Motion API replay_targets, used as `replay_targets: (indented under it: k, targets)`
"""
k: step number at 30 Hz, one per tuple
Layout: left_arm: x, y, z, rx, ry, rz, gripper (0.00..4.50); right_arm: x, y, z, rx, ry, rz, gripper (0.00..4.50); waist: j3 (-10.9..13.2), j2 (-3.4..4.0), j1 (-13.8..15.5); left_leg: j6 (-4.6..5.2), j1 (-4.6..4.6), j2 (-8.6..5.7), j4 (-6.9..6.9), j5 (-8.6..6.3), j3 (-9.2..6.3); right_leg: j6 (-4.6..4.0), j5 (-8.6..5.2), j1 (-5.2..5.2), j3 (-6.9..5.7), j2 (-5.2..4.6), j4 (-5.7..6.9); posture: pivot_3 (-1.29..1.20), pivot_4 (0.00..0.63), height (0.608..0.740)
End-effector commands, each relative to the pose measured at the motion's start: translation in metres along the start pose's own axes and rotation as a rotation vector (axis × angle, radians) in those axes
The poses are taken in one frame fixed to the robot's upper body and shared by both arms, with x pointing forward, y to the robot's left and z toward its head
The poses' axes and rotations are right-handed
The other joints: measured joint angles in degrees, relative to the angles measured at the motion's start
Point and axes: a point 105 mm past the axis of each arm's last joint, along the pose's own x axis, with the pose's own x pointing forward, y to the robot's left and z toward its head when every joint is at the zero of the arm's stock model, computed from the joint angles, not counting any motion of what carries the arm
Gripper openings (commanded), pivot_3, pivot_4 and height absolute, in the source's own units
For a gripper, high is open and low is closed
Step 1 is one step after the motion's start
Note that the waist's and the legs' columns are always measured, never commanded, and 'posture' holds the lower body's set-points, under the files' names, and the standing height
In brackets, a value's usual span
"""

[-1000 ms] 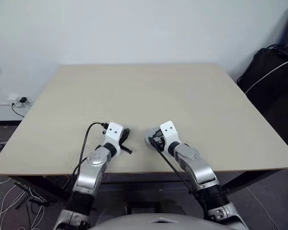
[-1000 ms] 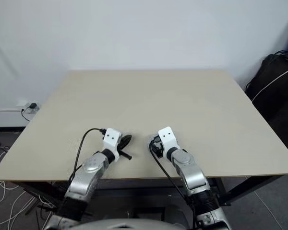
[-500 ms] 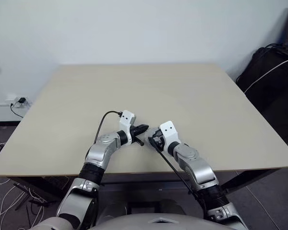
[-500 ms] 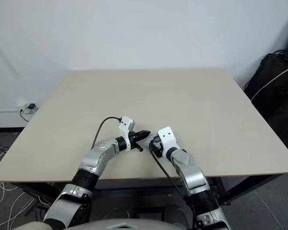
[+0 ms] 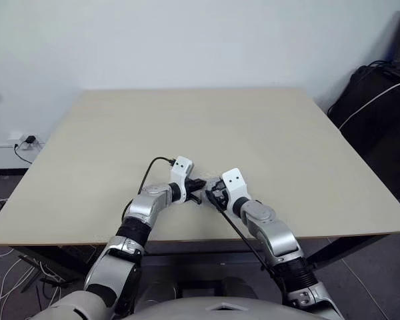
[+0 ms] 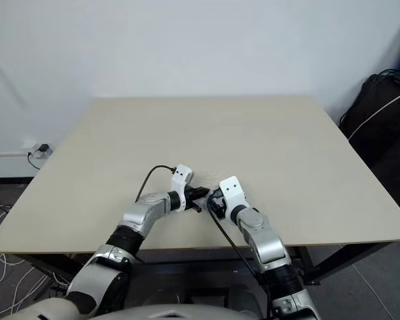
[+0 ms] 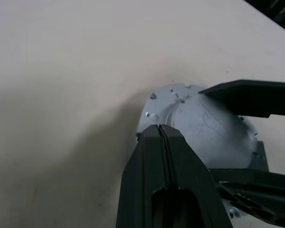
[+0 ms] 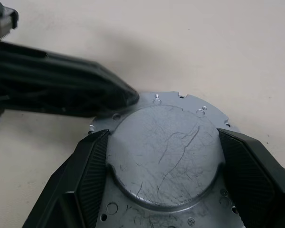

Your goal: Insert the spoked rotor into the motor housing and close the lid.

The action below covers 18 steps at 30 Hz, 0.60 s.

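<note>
Motor housing (image 8: 161,156), lower centre of the right wrist view, sits pinched between the right gripper (image 8: 162,176)'s spread fingers. Left wrist view: left gripper (image 7: 161,130), jaws pressed together, touches its rim. Judgement: seating step; next, press down squarely.

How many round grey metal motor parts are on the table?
1 seen: the scratched grey metal round part near the table's front edge, between the right gripper's fingers, the shut left gripper at its rim. Others may be hidden.
</note>
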Motion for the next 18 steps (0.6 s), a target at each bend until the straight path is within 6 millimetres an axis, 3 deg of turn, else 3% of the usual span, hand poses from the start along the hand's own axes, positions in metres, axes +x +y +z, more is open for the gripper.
replay_targets:
  k: [1, 10, 14, 18]
  targets:
    - [0.005, -0.004, 0.009, 0.024, -0.003, -0.013, 0.0, -0.001, -0.009, -0.007, 0.014, 0.033, -0.038, 3.2, 0.0, 0.0, 0.0, 0.0, 0.0, 0.0, 0.0, 0.0, 0.0, 0.0, 0.0, 0.01, 0.0, 0.0, 0.0, 0.0, 0.0, 0.74]
    - [0.008, -0.011, 0.003, 0.02, 0.037, -0.043, 0.0, -0.004, -0.004, -0.005, 0.015, 0.02, -0.013, 3.2, 0.0, -0.01, 0.1, 0.0, 0.0, 0.0, 0.01, 0.0, -0.01, 0.01, 0.01, 0.02, 0.0, -0.01, 0.0, 0.0, 0.0, 0.74]
    - [0.008, -0.011, 0.001, 0.024, 0.045, -0.041, 0.0, -0.008, -0.011, -0.007, 0.011, 0.032, -0.051, 4.48, 0.0, -0.01, 0.2, 0.0, -0.02, -0.02, 0.0, 0.0, -0.08, 0.01, 0.0, 0.04, 0.0, -0.03, -0.04, 0.0, 0.0, 0.74]
    - [0.008, -0.013, 0.001, 0.025, 0.043, -0.048, 0.0, -0.022, -0.02, -0.011, 0.013, 0.038, -0.068, 4.48, 0.0, -0.01, 0.5, 0.01, -0.04, -0.04, 0.0, -0.01, -0.12, 0.02, 0.0, 0.05, 0.0, -0.05, -0.07, 0.0, 0.0, 0.74]
